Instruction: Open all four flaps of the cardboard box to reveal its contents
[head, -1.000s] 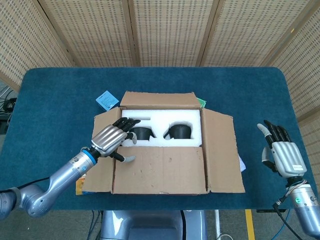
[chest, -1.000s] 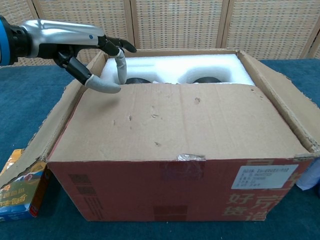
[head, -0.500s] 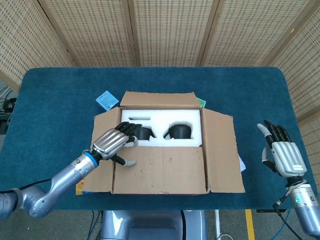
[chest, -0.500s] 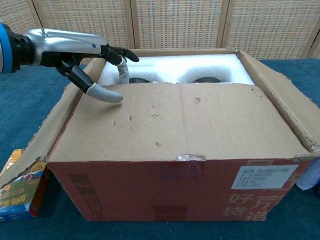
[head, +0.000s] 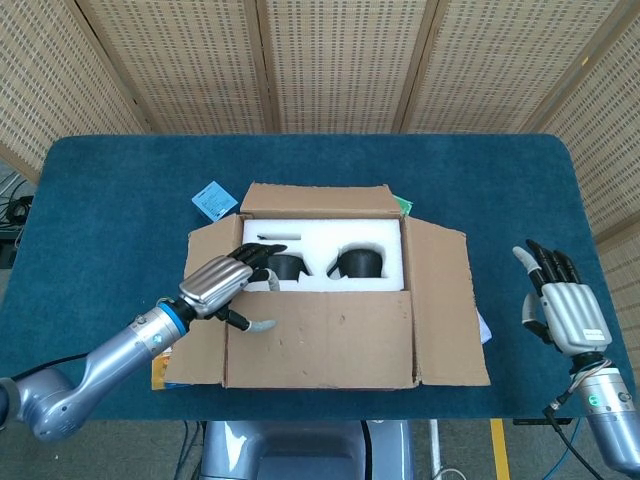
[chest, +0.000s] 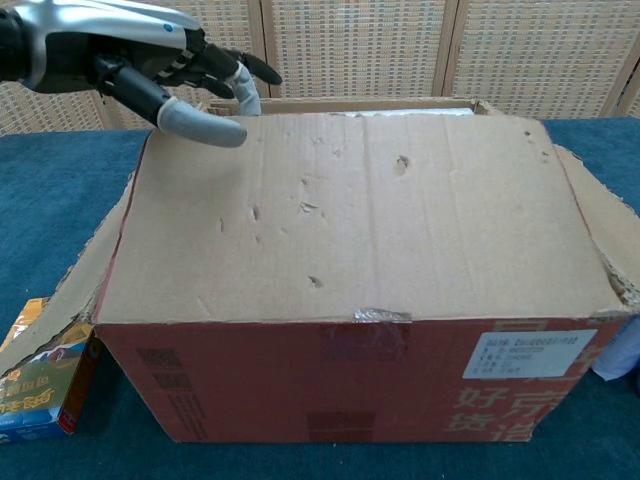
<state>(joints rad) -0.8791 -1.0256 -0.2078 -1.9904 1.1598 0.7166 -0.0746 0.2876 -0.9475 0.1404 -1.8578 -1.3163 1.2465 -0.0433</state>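
- Here the cardboard box (head: 325, 290) sits at the middle of the blue desk (head: 110, 190), toward its front edge.
- Its far flap (head: 315, 200) and both side flaps stand opened outward; the near flap (chest: 360, 215) is tilted up, and in the chest view it hides most of the inside.
- Inside, white foam packing (head: 330, 240) holds two dark round objects (head: 360, 263).
- The left robot hand (head: 222, 280) is at the near flap's left end, fingertips over the flap's free edge and thumb on its outer face, pinching the flap.
- The right robot hand (head: 562, 305) is released, fingers spread, well apart from the box near the desk's right edge.
- A small blue card (head: 214, 201) lies just beside the box's far left corner.
- A colourful packet (chest: 40, 385) lies on the desk against the box's near left corner.
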